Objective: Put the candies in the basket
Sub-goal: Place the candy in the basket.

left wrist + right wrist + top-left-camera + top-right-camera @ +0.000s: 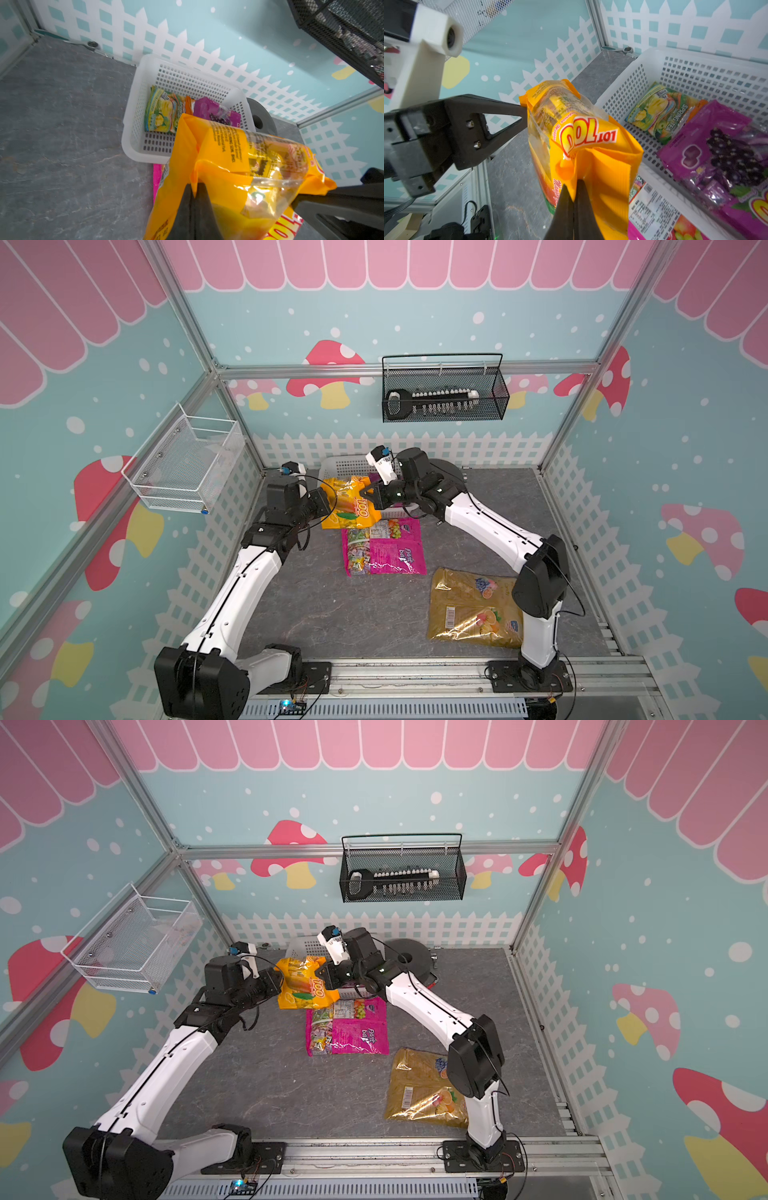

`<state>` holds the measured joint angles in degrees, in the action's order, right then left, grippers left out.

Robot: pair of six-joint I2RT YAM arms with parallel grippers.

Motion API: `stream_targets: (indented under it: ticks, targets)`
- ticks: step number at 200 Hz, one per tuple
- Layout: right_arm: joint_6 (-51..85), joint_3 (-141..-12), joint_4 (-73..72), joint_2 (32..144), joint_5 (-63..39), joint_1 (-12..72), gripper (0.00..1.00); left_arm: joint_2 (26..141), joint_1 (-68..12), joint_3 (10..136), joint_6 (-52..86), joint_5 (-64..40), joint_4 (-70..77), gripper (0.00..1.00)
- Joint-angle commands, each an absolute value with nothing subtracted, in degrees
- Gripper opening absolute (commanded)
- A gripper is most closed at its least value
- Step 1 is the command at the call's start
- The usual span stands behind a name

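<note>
Two hands on one slick orange bag [351,502]

Left hand [194,189] and right hand [573,187] each clamp a fold of it, held over the near rim of the basket [128,124] at the far edge of the worktop [316,614]; it looks light, floppy and glossy, so sealed edges should hold best; green bag [162,110] and purple bag [216,112] lie inside; magenta bag [386,551] and gold bag [473,605] lie on the worktop; arms hide most of the basket in both top views; the held bag's lower end is cut off.

Our left gripper [194,189] and right gripper [574,187] face each other, both pinched shut on the orange-yellow bag [351,506].
</note>
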<state>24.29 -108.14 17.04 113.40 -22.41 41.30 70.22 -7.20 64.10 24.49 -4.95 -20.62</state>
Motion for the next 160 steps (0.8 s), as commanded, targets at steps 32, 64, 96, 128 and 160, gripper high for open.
stream_targets:
  ticks: [32, 64, 96, 128, 160]
  targets:
    - [21.66, -121.25, 12.30, 124.31, -20.05, 42.09, 0.00, 73.89, -7.73, 70.78, 17.38, 0.57, -11.18, 0.00]
    - [22.19, -130.51, 12.17, 132.89, -19.65, 41.62, 0.00, 77.35, -7.73, 71.16, 14.15, 1.56, -7.42, 0.00]
    - [23.53, -137.45, 12.55, 139.13, -19.59, 40.46, 0.00, 81.24, -7.65, 71.54, 11.84, 1.62, -3.75, 0.00]
    - [23.82, -139.05, 12.20, 142.49, -17.72, 39.22, 0.00, 85.51, -7.56, 71.54, 12.36, 1.05, -0.53, 0.00]
    - [23.73, -139.48, 12.22, 145.49, -15.37, 38.34, 0.00, 90.45, -7.56, 72.59, 12.33, 0.48, 1.15, 0.00]
